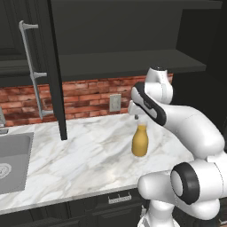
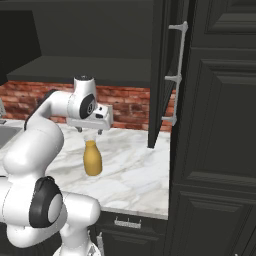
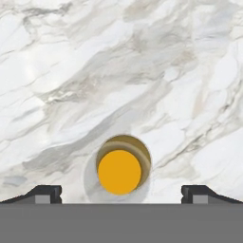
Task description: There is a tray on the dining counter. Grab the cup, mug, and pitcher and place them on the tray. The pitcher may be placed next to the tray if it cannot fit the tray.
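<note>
The pitcher [image 1: 139, 142] is a yellow-orange carafe with a narrow neck, standing upright on the marble counter in front of the brick backsplash. My gripper [image 1: 136, 116] hangs directly above its neck, pointing down, with the jaws open wide and nothing between them. From the right, the gripper [image 2: 89, 130] sits just over the pitcher [image 2: 92, 159]. The hand view looks straight down into the pitcher [image 3: 121, 170], whose round mouth lies between the two spread fingertips [image 3: 47, 193] of the gripper [image 3: 121, 195]. The tray, cup, mug and dining counter are out of view.
A sink [image 1: 13, 159] is set into the counter at the far left. An open dark cabinet door [image 1: 55, 66] with a long grey handle hangs over the counter. A tall dark cabinet [image 2: 215, 125] bounds the right side. An outlet [image 1: 115, 103] is on the brick wall.
</note>
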